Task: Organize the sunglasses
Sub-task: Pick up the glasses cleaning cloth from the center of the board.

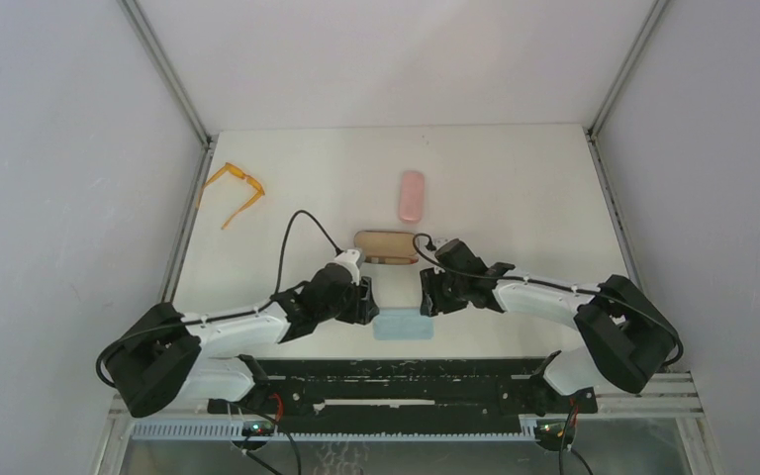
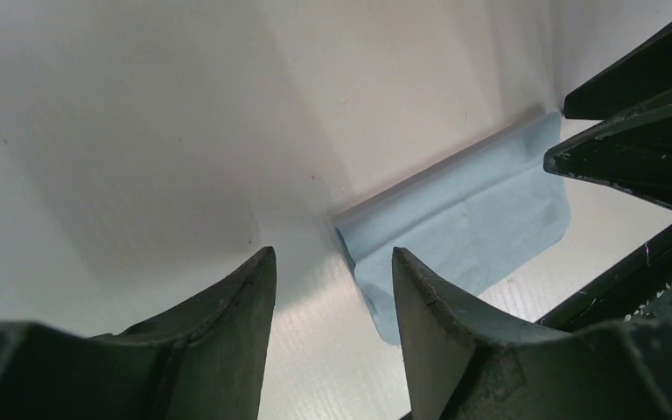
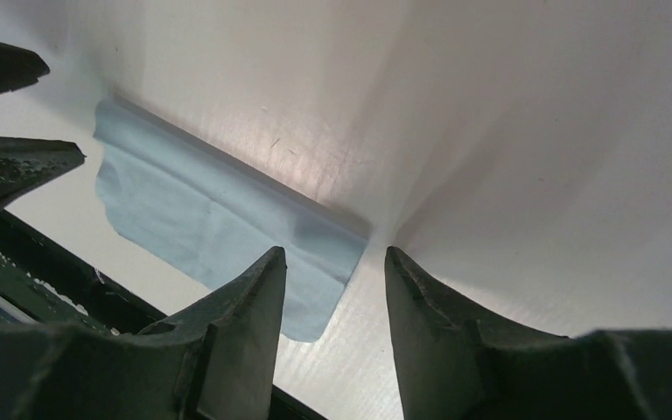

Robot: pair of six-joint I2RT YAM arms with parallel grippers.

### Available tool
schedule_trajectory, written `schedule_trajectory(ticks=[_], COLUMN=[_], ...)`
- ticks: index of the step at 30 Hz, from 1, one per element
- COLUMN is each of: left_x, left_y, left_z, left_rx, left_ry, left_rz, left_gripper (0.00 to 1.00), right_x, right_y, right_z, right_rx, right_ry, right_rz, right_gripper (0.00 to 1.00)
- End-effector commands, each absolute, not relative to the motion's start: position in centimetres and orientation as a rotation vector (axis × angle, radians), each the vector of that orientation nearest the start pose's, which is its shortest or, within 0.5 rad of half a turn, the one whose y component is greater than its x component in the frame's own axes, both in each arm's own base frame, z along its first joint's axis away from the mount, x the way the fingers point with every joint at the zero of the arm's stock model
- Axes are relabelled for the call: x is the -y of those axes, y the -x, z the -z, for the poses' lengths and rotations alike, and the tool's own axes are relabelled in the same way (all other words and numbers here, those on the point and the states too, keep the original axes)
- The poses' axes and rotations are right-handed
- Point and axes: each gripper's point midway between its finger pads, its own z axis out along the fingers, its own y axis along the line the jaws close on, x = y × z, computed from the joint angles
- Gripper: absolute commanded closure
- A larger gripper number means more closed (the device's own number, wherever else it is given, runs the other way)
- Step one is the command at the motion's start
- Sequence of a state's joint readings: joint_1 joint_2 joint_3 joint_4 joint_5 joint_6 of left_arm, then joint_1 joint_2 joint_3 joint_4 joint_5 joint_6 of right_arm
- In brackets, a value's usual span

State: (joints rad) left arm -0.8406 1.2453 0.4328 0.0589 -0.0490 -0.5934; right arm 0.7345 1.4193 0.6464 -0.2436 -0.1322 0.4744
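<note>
White table (image 1: 515, 198) inside a white-walled enclosure.

The orange sunglasses (image 1: 235, 188) lie at the far left edge with their arms spread. They are well apart from both robot arms and from both cases, and are not yet put away. The black pair shows in no view, and it cannot be told whether it sits inside the brown case (image 1: 386, 245).

The pink case (image 1: 412, 195) lies closed just beyond the brown one. The left gripper (image 1: 364, 300) and right gripper (image 1: 426, 294) hang low at either end of a folded light-blue cloth (image 1: 402, 325). Both have their jaws apart with nothing between them.

Judgement: at most half done, with the orange pair left to handle. Nothing blocks the way to it, though it lies close against the left wall frame.
</note>
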Motion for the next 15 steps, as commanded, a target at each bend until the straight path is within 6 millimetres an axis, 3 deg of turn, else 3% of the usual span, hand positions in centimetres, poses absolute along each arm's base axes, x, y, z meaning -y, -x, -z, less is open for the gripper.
schedule_trajectory(ticks=[1, 15], left_x=[26.1, 27.4], left_y=[-21.6, -20.4], left_z=[-5.8, -4.5], left_rx=[-2.325, -2.377], left_ry=[-0.244, -0.338], left_rz=[0.712, 0.784], left_gripper=[0.44, 0.48], right_x=[-24.6, -23.7], right_y=[-20.1, -19.0], right_z=[-2.9, -1.1], right_rx=[-2.639, -2.747], right_ry=[0.365, 0.382], right_rz=[-0.662, -0.606], right_gripper=[0.56, 0.72])
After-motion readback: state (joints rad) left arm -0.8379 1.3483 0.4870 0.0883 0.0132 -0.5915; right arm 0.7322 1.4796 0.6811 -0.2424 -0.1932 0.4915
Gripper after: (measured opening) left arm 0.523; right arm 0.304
